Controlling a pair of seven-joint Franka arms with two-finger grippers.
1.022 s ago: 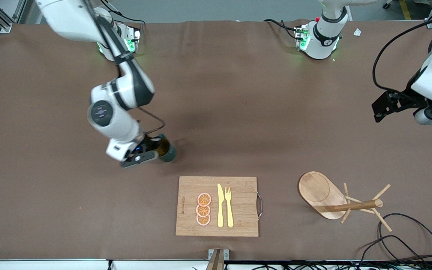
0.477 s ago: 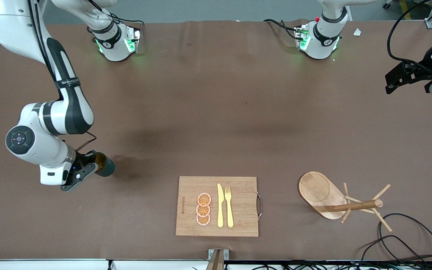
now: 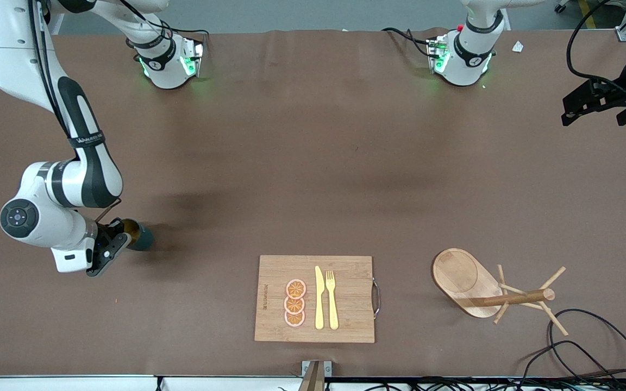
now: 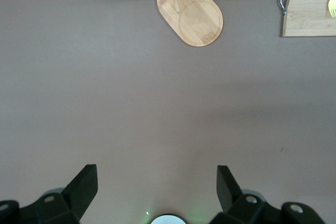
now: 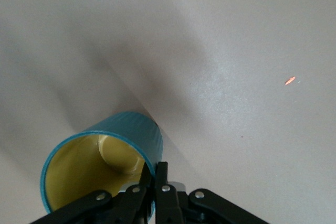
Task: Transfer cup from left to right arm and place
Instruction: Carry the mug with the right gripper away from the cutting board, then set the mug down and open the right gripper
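Right claw (image 3: 119, 239) pinching cup (image 3: 138, 237) rim, over table's right-arm end; left claw (image 4: 156, 192) spread, waiting.

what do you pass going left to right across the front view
right claw shut on the small teal-green cylindrical cup → rectangular bamboo cutting board → orange slices → yellow knife → yellow fork → wooden mug tree → open left claw
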